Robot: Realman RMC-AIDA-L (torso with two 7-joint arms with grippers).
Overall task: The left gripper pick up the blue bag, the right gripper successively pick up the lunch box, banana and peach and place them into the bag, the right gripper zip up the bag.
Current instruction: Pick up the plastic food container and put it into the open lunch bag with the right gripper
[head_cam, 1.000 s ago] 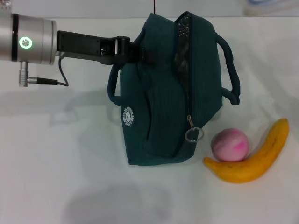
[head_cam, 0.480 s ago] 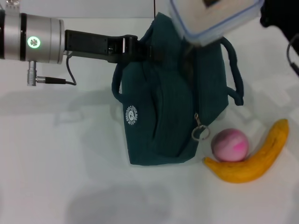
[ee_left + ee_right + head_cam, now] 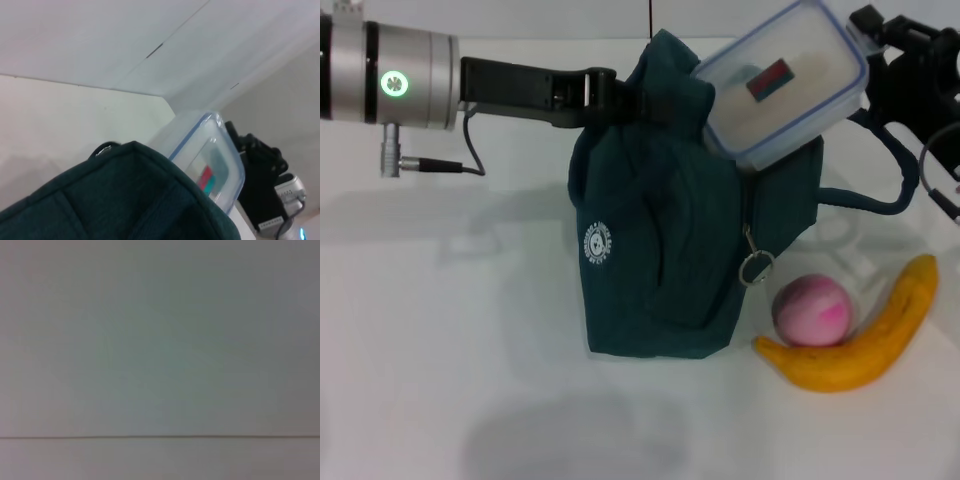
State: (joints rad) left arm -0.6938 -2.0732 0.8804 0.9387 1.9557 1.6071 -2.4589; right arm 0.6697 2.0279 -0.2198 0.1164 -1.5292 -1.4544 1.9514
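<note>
The dark teal bag (image 3: 670, 260) stands on the white table, its top edge held by my left gripper (image 3: 620, 100), which is shut on it. My right gripper (image 3: 880, 70) is shut on the clear lunch box (image 3: 785, 85) with a blue rim and holds it tilted over the bag's open top. The bag (image 3: 115, 200) and the lunch box (image 3: 210, 160) also show in the left wrist view. The pink peach (image 3: 812, 310) and the yellow banana (image 3: 865, 335) lie on the table to the right of the bag, touching each other.
The bag's zipper pull ring (image 3: 756, 267) hangs on its right side. A bag handle (image 3: 880, 190) loops out to the right under my right arm. The right wrist view shows only a blank pale surface.
The lunch box has come down from the top edge of the view and tilted over the bag's opening. The bag has shifted a little and its right handle has stretched out.
</note>
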